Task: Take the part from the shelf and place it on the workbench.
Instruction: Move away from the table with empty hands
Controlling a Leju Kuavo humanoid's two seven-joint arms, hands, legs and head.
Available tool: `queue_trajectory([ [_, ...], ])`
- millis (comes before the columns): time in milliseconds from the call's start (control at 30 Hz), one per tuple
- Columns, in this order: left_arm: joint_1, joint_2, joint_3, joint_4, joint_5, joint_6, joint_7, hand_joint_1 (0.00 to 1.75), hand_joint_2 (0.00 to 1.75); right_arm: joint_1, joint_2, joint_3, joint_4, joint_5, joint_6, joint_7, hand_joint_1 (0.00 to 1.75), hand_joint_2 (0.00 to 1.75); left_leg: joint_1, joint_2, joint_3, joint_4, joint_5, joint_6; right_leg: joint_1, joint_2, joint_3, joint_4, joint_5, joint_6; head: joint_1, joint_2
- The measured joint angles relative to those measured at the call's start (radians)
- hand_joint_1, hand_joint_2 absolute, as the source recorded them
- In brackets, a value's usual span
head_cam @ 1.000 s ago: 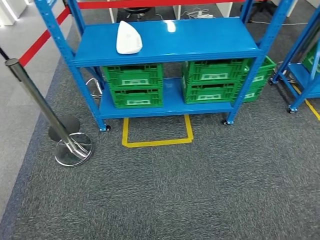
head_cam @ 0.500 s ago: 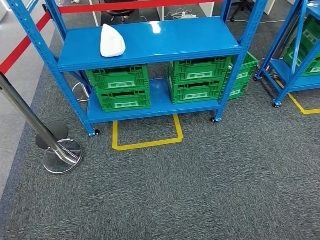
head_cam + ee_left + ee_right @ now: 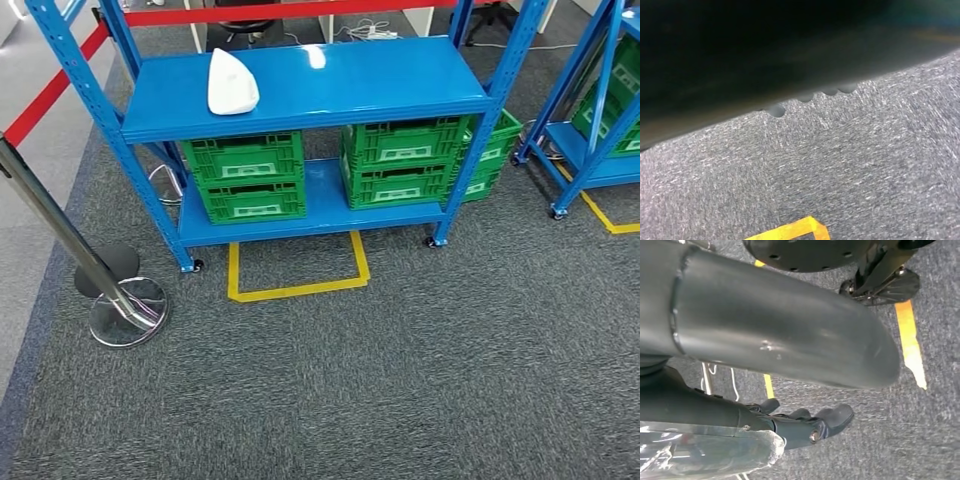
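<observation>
Blue shelf rack (image 3: 302, 100): metal, on small wheels, standing on grey carpet (image 3: 377, 380). Two levels visible.

Part (image 3: 232, 84): white, rounded, with a tapered far end. Lies on the upper level of the rack, toward its left end, touching nothing else. Not held.

Green crates (image 3: 245, 175): on the lower level, stacked two high on the left and two high on the right (image 3: 404, 160), with a gap between the stacks. A further green crate (image 3: 494, 150) sits behind the rack's right post.

Yellow floor tape (image 3: 298, 285): an open-topped rectangle on the carpet just in front of the rack, below the gap between the crate stacks.

Barrier post (image 3: 68, 240): chrome, leaning in the picture, on a round base (image 3: 128, 312) to the left of the rack. Red belt (image 3: 53, 95) runs back behind the rack.

Second blue rack (image 3: 596, 120): at far right, holding more green crates, with yellow tape beside its foot.

Right hand (image 3: 810, 422): dark fingers stretched out fairly straight above the carpet in the right wrist view, holding nothing.

Left hand: a dark blurred mass in the left wrist view; state cannot be told.
</observation>
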Motion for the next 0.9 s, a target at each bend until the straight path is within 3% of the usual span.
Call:
queue_trajectory([
  [133,-0.003,0.002,0.000,0.004,0.000,0.000,-0.001,0.00,0.00,0.005,0.000,-0.002,0.000,0.003,0.002,-0.001,0.00,0.00,0.002,0.001,-0.010,0.028,-0.023,-0.019,-0.001,0.004,0.011,-0.009,-0.006,-0.023,-0.005,0.000],
  [167,-0.004,0.003,0.000,0.005,0.000,0.000,-0.002,0.00,0.00,0.004,0.000,-0.002,0.000,0.004,0.002,-0.001,0.00,0.00,0.003,0.000,-0.030,0.070,-0.044,-0.022,-0.001,0.003,0.016,-0.011,-0.008,-0.028,-0.007,0.000],
  [233,-0.003,0.003,0.000,0.007,0.000,0.000,-0.003,0.00,0.00,0.002,0.000,-0.002,0.000,0.005,0.003,-0.001,0.00,0.00,0.004,-0.001,-0.106,0.203,-0.095,-0.026,0.001,0.003,0.025,-0.011,-0.018,-0.037,-0.010,0.000],
  [267,-0.002,0.004,0.000,0.008,0.000,0.000,-0.003,0.00,0.00,0.002,0.000,-0.003,0.000,0.005,0.003,-0.001,0.00,0.00,0.004,-0.001,-0.144,0.262,-0.107,-0.026,0.003,0.004,0.032,-0.011,-0.024,-0.039,-0.009,0.000],
  [300,-0.001,0.004,0.000,0.009,0.000,0.000,-0.003,0.00,0.00,0.003,0.000,-0.003,0.000,0.006,0.003,-0.001,0.00,0.00,0.004,-0.001,-0.171,0.294,-0.101,-0.024,0.005,0.006,0.041,-0.011,-0.031,-0.041,-0.009,0.000],
  [333,0.001,0.004,0.000,0.010,0.000,0.000,-0.003,0.00,0.00,0.003,0.000,-0.004,0.000,0.006,0.003,-0.001,0.00,0.00,0.003,-0.001,-0.180,0.288,-0.073,-0.021,0.007,0.008,0.051,-0.011,-0.039,-0.041,-0.009,0.000],
  [400,0.003,0.004,0.000,0.011,0.000,0.000,-0.003,0.00,0.00,0.004,0.000,-0.004,0.000,0.006,0.003,-0.001,0.00,0.00,0.001,-0.003,-0.153,0.188,0.020,-0.009,0.009,0.012,0.071,-0.012,-0.058,-0.039,-0.009,0.000],
  [433,0.003,0.006,0.000,0.011,-0.001,0.000,-0.003,0.00,0.00,0.003,0.000,-0.004,0.000,0.006,0.004,-0.001,0.00,0.00,-0.003,-0.003,-0.131,0.131,0.049,-0.002,0.011,0.014,0.080,-0.013,-0.070,-0.036,-0.008,0.000],
  [500,0.000,0.008,0.000,0.012,-0.001,-0.001,-0.003,0.00,0.00,0.001,0.000,-0.004,0.000,0.007,0.005,-0.002,0.00,0.00,-0.010,-0.004,-0.099,0.058,0.054,0.009,0.011,0.014,0.094,-0.016,-0.085,-0.026,-0.007,0.000],
  [600,0.001,0.011,0.000,0.013,-0.001,-0.003,-0.004,0.00,0.00,0.000,0.001,-0.002,0.000,0.009,0.006,-0.002,0.00,0.00,-0.012,-0.006,-0.070,0.023,0.033,0.023,0.007,0.012,0.114,-0.009,-0.083,-0.009,-0.008,0.000],
  [667,0.002,0.013,0.000,0.014,-0.001,-0.003,-0.004,0.00,0.00,-0.003,0.001,-0.002,0.000,0.009,0.006,-0.003,0.00,0.00,-0.007,-0.008,-0.041,0.013,0.023,0.031,0.006,0.010,0.081,0.060,-0.092,-0.001,-0.005,0.000],
  [767,0.001,0.013,0.000,0.015,-0.001,-0.003,-0.004,0.00,0.00,-0.003,0.000,-0.003,0.000,0.011,0.006,-0.004,0.00,0.00,-0.004,-0.008,-0.006,0.011,-0.008,0.035,0.003,0.010,-0.059,0.239,-0.141,0.011,-0.001,0.000],
  [800,0.001,0.013,0.000,0.016,-0.001,-0.003,-0.004,0.00,0.00,-0.001,0.000,-0.003,0.000,0.011,0.007,-0.005,0.00,0.00,-0.003,-0.009,0.009,0.011,-0.021,0.034,0.002,0.010,-0.099,0.267,-0.158,0.014,-0.001,0.000],
  [833,0.002,0.012,0.000,0.017,-0.001,-0.003,-0.004,0.00,0.00,0.000,0.000,-0.003,0.000,0.012,0.007,-0.006,0.00,0.00,-0.002,-0.010,0.027,0.011,-0.036,0.032,0.001,0.009,-0.125,0.264,-0.163,0.015,-0.001,0.000],
  [867,0.003,0.012,0.000,0.018,-0.001,-0.003,-0.004,0.00,0.00,0.001,0.000,-0.004,0.000,0.012,0.007,-0.007,0.00,0.00,0.000,-0.011,0.048,0.011,-0.052,0.029,0.000,0.009,-0.138,0.234,-0.147,0.016,-0.001,0.000],
  [900,0.004,0.012,0.000,0.019,-0.001,-0.002,-0.004,0.00,0.00,0.002,0.000,-0.004,0.000,0.012,0.007,-0.008,0.00,0.00,0.002,-0.011,0.067,0.010,-0.070,0.025,0.000,0.006,-0.141,0.185,-0.102,0.016,-0.001,0.000],
])
